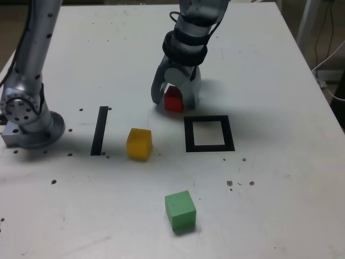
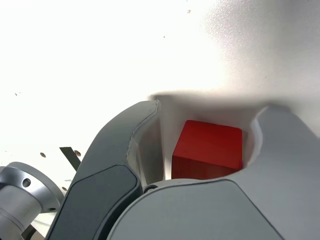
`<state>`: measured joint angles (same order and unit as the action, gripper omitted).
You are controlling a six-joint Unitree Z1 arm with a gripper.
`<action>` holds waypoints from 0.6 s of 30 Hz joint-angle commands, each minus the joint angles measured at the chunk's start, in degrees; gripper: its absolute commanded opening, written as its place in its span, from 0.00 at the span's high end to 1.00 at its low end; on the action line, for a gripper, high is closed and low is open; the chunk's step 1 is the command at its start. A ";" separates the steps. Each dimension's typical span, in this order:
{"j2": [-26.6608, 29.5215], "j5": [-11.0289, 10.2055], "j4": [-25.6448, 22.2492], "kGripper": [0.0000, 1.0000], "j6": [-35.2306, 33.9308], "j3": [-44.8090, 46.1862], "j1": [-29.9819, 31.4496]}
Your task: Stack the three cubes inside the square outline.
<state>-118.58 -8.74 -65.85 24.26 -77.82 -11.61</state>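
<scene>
Claw [image 1: 173,102] brackets the red cube [image 1: 173,99], jaws partly open, square outline [image 1: 209,134] just beside.

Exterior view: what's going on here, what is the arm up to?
The arm's gripper is down on the table with its jaws around the red cube, just behind the black square outline. Whether it already grips the cube firmly cannot be told. The outline is empty. The yellow cube and green cube sit loose on the table; nothing is stacked yet.
</scene>
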 commanded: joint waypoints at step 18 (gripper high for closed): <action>1.71 1.80 -7.38 0.77 -5.33 -7.74 6.59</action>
<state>-117.09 -7.38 -72.63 19.53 -84.73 -5.56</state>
